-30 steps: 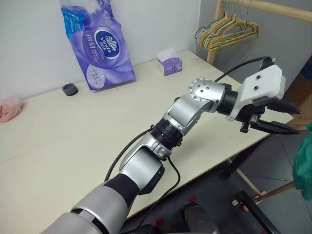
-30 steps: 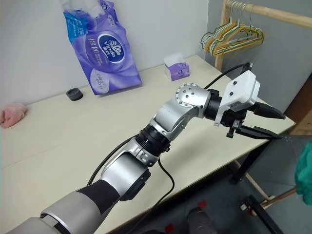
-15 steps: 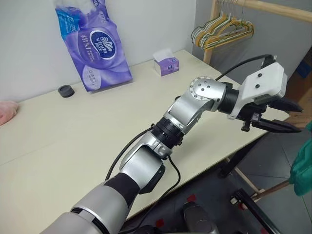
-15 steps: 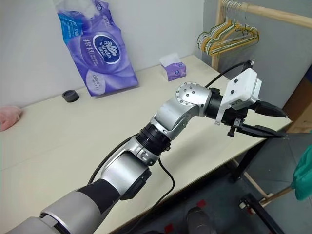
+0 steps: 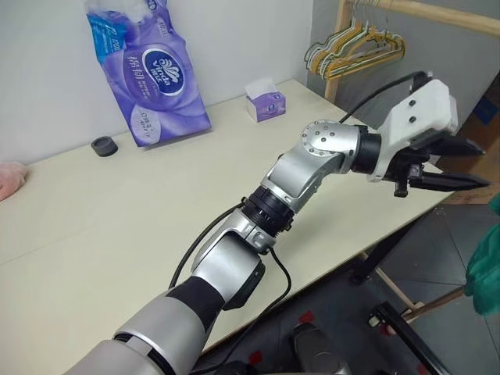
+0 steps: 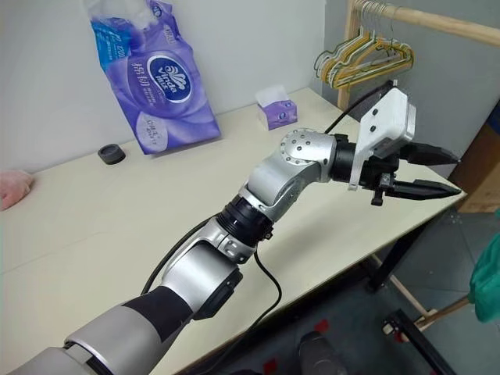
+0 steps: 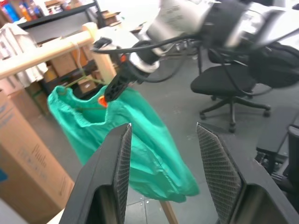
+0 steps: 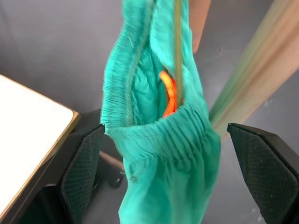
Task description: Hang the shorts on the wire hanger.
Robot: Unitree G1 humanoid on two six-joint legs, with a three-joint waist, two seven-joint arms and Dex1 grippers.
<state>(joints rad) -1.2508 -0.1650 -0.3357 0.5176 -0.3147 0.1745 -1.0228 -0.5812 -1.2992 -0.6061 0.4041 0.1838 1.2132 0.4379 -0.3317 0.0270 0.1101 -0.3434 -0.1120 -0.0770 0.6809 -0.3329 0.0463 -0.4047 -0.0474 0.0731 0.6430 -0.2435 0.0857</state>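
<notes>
The teal-green shorts (image 7: 140,140) hang off the table's right end, below a wooden rail (image 7: 46,51); their edge shows at the far right (image 5: 486,258). A thin olive wire of the wire hanger (image 8: 177,42) runs down into the gathered waistband, beside the orange-red drawstring (image 8: 169,95). My right gripper (image 8: 166,128) is open, its fingers spread on either side of the waistband and not closed on it; the left wrist view shows one finger (image 7: 114,88) by the drawstring. My left gripper (image 5: 480,166) is open and empty past the table's right edge, pointing at the shorts from a short way off.
A bunch of green and yellow hangers (image 5: 355,47) hangs on the rail behind the table (image 5: 117,226). On the table are a purple tissue pack (image 5: 160,74), a small tissue box (image 5: 264,101), a black cap (image 5: 103,145) and a pink cloth (image 5: 9,180). An office chair (image 7: 233,84) stands beyond.
The camera has shifted a little. My left wrist has turned, so its fingers now point more level instead of slightly down. The shorts stay at the right edge.
</notes>
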